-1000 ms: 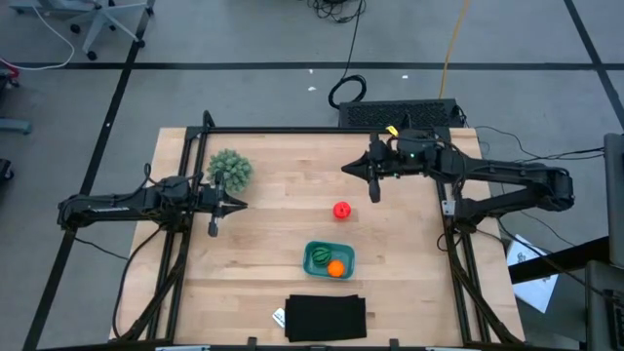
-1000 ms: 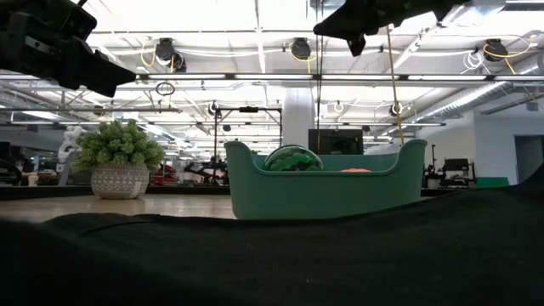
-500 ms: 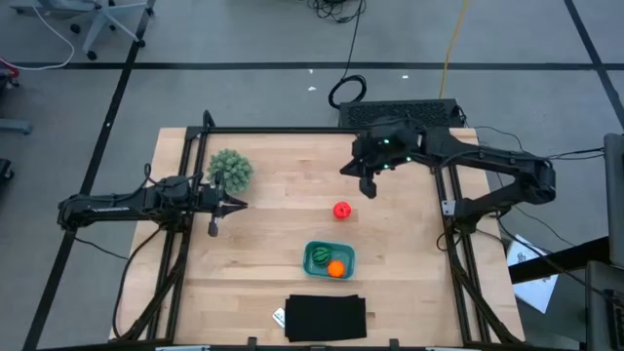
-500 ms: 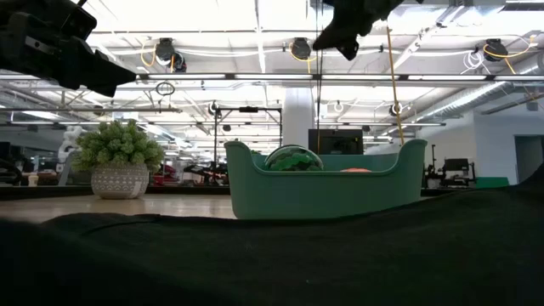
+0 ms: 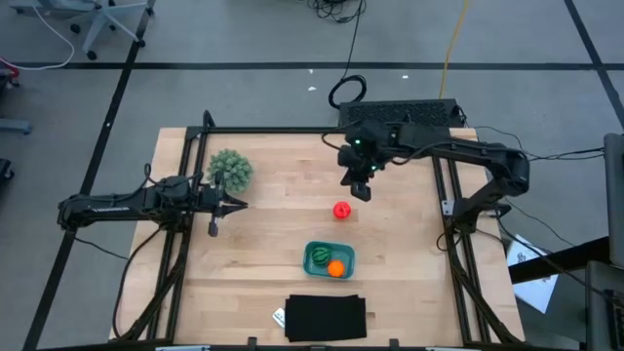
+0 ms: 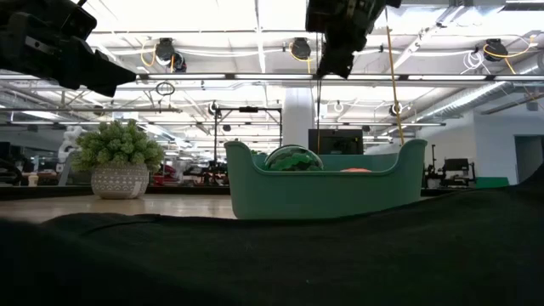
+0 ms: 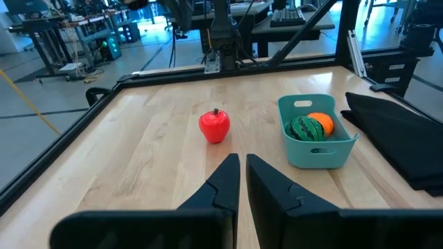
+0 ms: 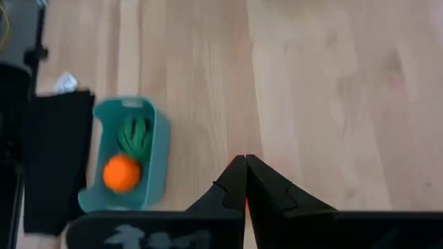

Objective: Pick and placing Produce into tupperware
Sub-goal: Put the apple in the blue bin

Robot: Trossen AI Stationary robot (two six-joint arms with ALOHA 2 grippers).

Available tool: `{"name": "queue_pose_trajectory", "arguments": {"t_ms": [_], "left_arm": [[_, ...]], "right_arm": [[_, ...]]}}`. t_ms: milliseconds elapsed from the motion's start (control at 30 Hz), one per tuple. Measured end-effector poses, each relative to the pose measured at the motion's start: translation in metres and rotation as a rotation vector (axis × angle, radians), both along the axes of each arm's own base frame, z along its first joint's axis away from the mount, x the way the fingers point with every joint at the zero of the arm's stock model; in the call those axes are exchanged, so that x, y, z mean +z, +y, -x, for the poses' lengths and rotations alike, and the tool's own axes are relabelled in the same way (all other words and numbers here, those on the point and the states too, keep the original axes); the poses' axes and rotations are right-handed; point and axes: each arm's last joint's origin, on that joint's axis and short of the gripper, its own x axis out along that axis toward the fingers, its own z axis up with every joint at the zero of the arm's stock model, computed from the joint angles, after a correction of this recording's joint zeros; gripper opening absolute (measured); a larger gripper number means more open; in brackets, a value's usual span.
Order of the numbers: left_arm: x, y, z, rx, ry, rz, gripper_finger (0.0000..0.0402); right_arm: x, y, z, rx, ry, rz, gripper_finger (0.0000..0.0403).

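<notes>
My right claw, clenched on nothing, hangs just beyond the red fruit from the teal tub holding the watermelon and orange; my left claw waits clenched.

A pale wooden tabletop with plank seams carries a black metal frame that runs along its far edge and down both sides. A bushy green plant stands near the left far corner; in the low view it sits in a pale patterned pot. A flat black rectangle lies at the near edge, with a small white scrap just beside its left side. Beyond the far edge a black keyboard rests on the grey floor, which is crossed by dark tape lines. A looped black cable lies near the keyboard, and a yellow cable runs away from it. The base of an office chair shows at the far left.
</notes>
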Motion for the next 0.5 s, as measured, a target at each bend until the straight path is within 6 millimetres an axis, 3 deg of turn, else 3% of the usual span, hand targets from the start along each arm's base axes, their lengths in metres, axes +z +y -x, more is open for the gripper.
{"name": "queue_pose_trajectory", "arguments": {"t_ms": [300,500], "left_arm": [[0.0,0.0,0.0,0.0,0.0,0.0,0.0031],[0.0,0.0,0.0,0.0,0.0,0.0,0.0031]], "right_arm": [[-0.002,0.0,-0.011,0.135,0.274,0.06,0.0],[-0.004,0.003,-0.019,0.295,0.263,0.136,0.0]]}}
